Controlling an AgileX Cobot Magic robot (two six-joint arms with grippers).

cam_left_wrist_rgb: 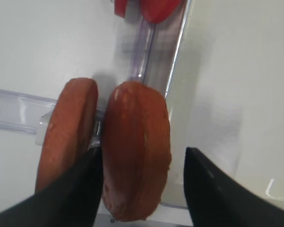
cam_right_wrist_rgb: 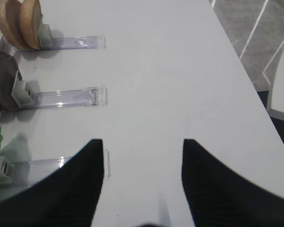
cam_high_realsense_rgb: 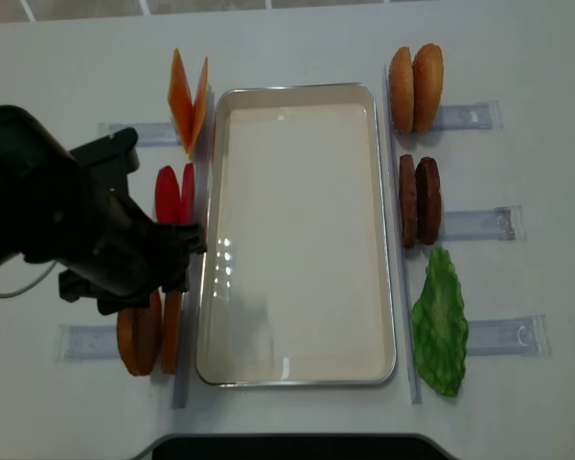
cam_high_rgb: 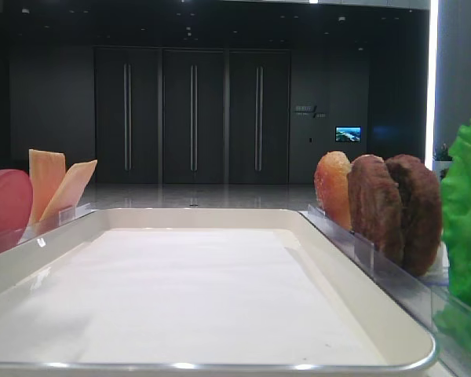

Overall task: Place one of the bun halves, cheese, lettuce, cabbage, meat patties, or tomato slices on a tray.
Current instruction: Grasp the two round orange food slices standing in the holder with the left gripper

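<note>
The off-white tray (cam_high_realsense_rgb: 297, 379) lies empty in the middle of the table. My left gripper (cam_left_wrist_rgb: 142, 150) is open around a glossy orange-brown disc (cam_left_wrist_rgb: 135, 161) standing on edge in its clear holder left of the tray. The left finger touches the disc and the right finger stands apart from it. A second such disc (cam_left_wrist_rgb: 66, 132) stands just outside. My right gripper (cam_right_wrist_rgb: 142, 142) is open over bare table. Bun halves (cam_high_realsense_rgb: 414, 86), meat patties (cam_high_realsense_rgb: 419, 199) and lettuce (cam_high_realsense_rgb: 441, 321) line the tray's right side. Cheese (cam_high_realsense_rgb: 187, 101) and tomato slices (cam_high_realsense_rgb: 172, 192) stand on its left.
Clear plastic holders (cam_right_wrist_rgb: 68, 97) stick out from the food rows towards the table's edges. My dark left arm (cam_high_realsense_rgb: 67, 220) hangs over the table's left part. The table's right edge (cam_right_wrist_rgb: 241, 61) drops to a grey floor.
</note>
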